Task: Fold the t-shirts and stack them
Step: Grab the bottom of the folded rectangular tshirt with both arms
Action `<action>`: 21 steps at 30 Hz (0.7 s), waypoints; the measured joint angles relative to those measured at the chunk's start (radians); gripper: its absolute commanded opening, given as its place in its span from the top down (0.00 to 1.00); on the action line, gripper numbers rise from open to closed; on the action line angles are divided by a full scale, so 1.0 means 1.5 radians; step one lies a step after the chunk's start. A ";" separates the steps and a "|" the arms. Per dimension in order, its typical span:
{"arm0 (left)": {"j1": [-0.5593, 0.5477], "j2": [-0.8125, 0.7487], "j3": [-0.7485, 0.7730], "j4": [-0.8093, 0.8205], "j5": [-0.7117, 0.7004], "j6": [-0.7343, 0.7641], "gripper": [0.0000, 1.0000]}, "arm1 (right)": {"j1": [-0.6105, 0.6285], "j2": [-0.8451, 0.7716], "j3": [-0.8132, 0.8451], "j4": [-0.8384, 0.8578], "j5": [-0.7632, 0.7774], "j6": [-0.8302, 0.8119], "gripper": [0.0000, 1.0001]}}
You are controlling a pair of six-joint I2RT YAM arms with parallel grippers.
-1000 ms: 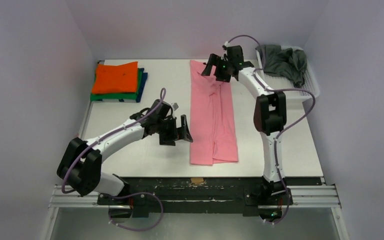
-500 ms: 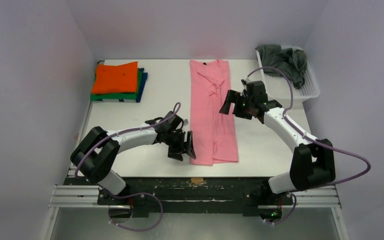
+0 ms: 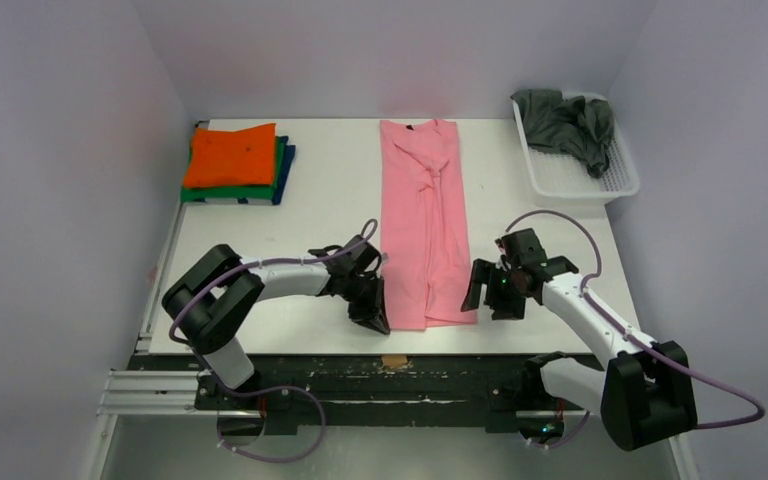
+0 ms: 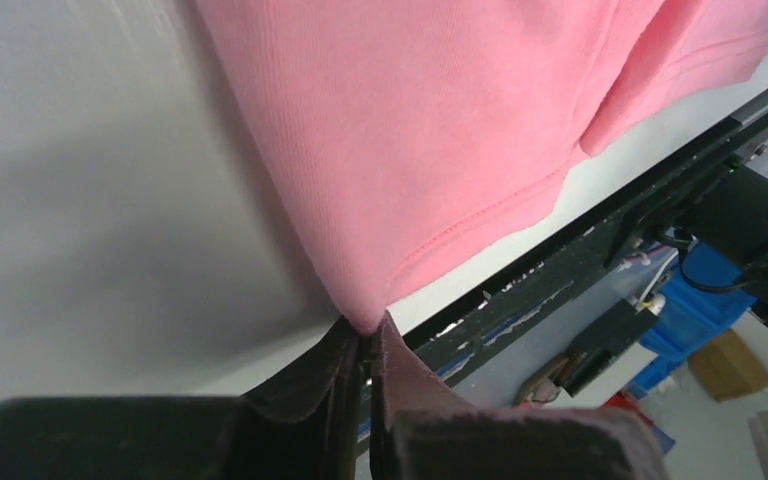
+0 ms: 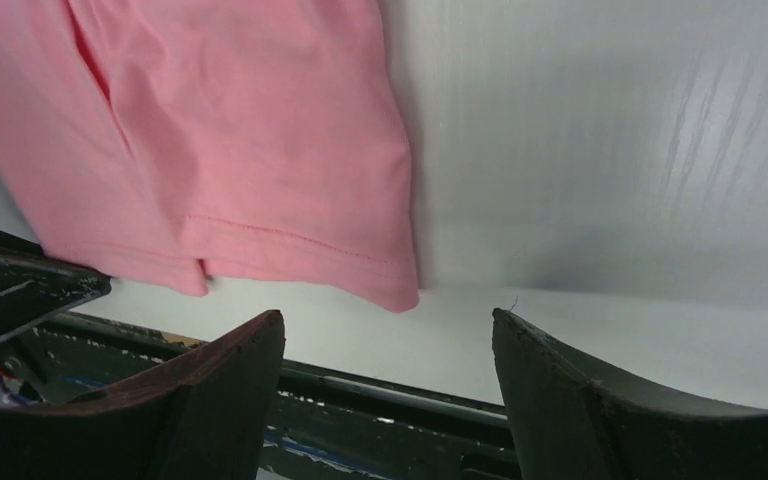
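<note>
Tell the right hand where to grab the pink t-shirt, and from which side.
Probably best to grip the near right hem corner of the pink t-shirt, coming in from the right. That corner lies flat and free at the strip's end, the open right hand sits just beside it, and the left hand pinches the matching left corner.

Top view: fixed high above and behind both arm bases [image 3: 230, 385], facing down and forward over the whole table [image 3: 330, 190], far off; bases at bottom edge, back wall [image 3: 390, 50] at top.
Left wrist view: on the left arm, looking out between the fingers of the left gripper [image 4: 366, 335], very close to the near left corner of the pink shirt [image 4: 430, 130].
Right wrist view: on the right arm, looking down past the right gripper [image 5: 388, 322], close to the shirt's near right corner.
Shared by all 3: the shirt's near hem and the table's front edge.
</note>
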 measured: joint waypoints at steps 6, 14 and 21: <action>-0.012 0.005 -0.007 0.009 -0.003 -0.022 1.00 | 0.000 -0.007 -0.043 -0.024 -0.049 -0.001 0.36; -0.017 -0.004 -0.016 0.022 -0.015 -0.040 1.00 | 0.000 0.003 -0.073 0.025 -0.049 0.021 0.44; -0.018 -0.009 -0.022 0.036 -0.027 -0.054 1.00 | 0.000 0.015 -0.084 0.084 -0.048 0.033 0.78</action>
